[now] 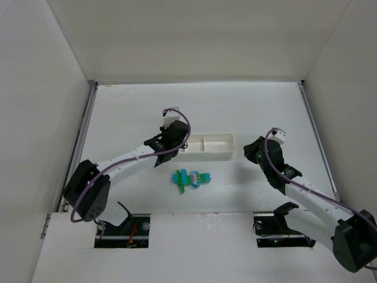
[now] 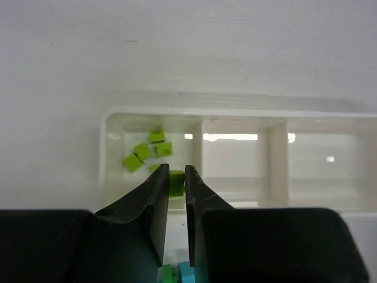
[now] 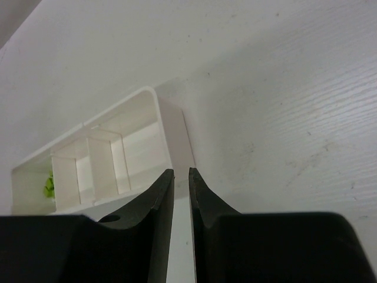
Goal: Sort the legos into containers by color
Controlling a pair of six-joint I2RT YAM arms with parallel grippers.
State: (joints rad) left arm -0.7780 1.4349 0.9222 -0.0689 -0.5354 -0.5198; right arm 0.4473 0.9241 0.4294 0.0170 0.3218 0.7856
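My left gripper (image 2: 177,171) is shut on a small yellow-green lego cube (image 2: 176,181) and hangs over the left compartment of the white containers tray (image 2: 235,113). Several loose yellow-green cubes (image 2: 143,152) lie in that compartment. A cluster of cyan and dark green legos (image 1: 191,178) lies on the table in front of the tray (image 1: 212,155); its edge (image 2: 177,274) shows under the left fingers. My right gripper (image 3: 181,172) is slightly open and empty, hovering just right of the tray's right end (image 3: 177,135). From above, the left gripper (image 1: 177,141) sits at the tray's left end, the right gripper (image 1: 251,152) beside its right end.
The tray's middle and right compartments (image 2: 235,159) show no bricks. White walls enclose the table on the left, right and back. The arm bases stand at the near edge.
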